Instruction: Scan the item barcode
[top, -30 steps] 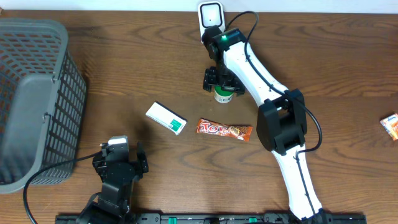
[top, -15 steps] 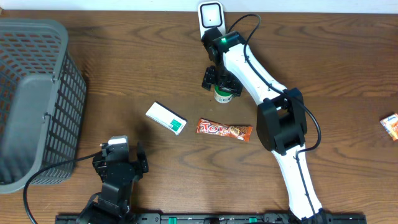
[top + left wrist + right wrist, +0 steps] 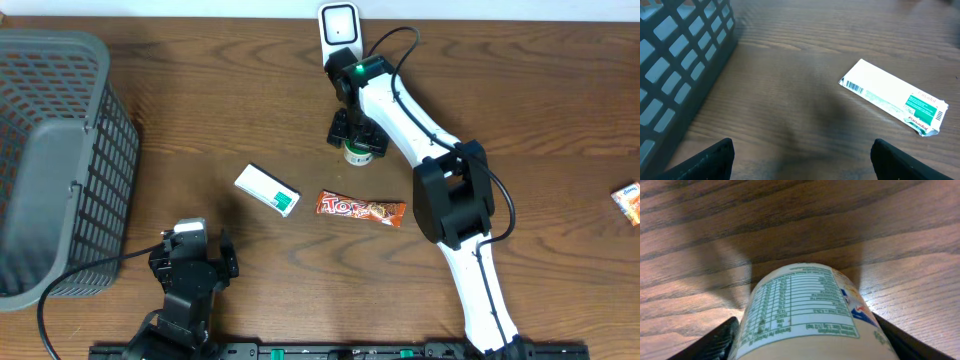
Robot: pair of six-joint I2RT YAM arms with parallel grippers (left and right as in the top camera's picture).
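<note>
The item is a small cream bottle (image 3: 358,154) with a green-and-white label, standing on the table just in front of the white barcode scanner (image 3: 338,24). My right gripper (image 3: 356,138) is down over it. In the right wrist view the bottle (image 3: 805,305) fills the space between the jaws, and both black fingers stand open at its sides, so the right gripper (image 3: 805,342) is not yet shut on it. My left gripper (image 3: 190,262) rests near the front edge, open and holding nothing; in the left wrist view its gripper (image 3: 802,160) has bare wood between its fingertips.
A white and green box (image 3: 267,190) and an orange candy bar (image 3: 361,209) lie mid-table; the box (image 3: 892,97) shows its barcode in the left wrist view. A grey basket (image 3: 60,170) fills the left side. A small snack packet (image 3: 627,201) sits at the right edge.
The right gripper's jaws are still open around the bottle, with the arm shifting slightly. The left arm and the other objects have not moved.
</note>
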